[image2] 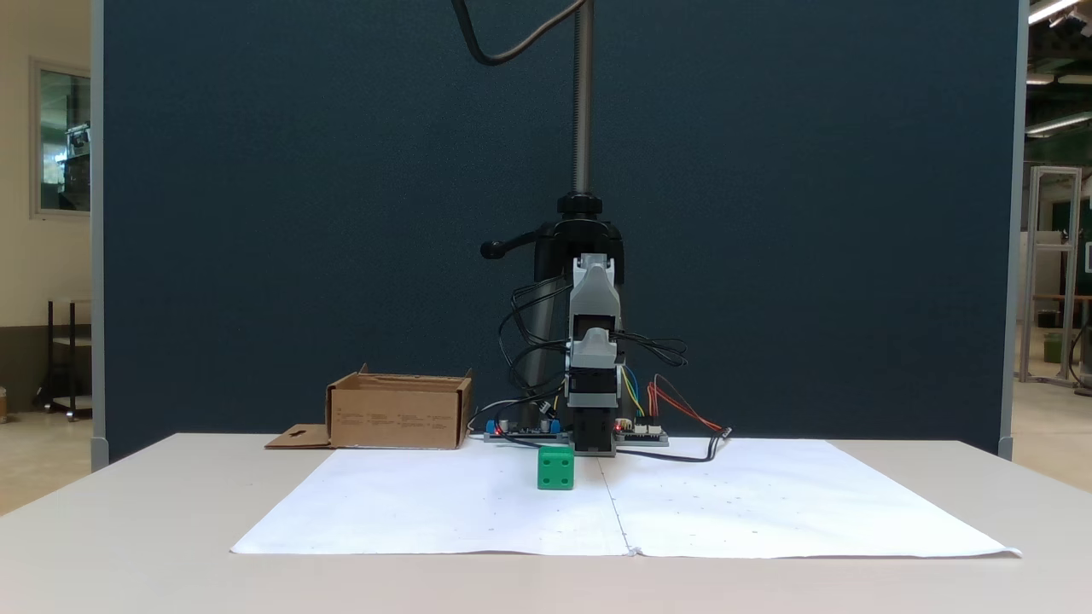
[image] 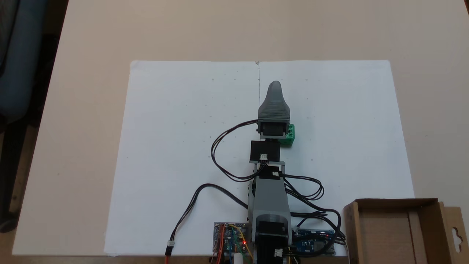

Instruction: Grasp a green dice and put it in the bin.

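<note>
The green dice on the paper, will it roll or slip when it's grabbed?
The green dice looks like a rigid plastic cube resting flat on the white paper, so it probably slides rather than rolls. Its smooth faces may be slightly slippery; the pip holes could help a little.

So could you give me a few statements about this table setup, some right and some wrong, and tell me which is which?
1. The green dice sits on the white paper. True.
2. The dice is already inside the cardboard box. False: it is on the paper, apart from the box.
3. The box looks empty. True.
4. The arm is lifting the dice. False: the dice rests on the paper.
</note>
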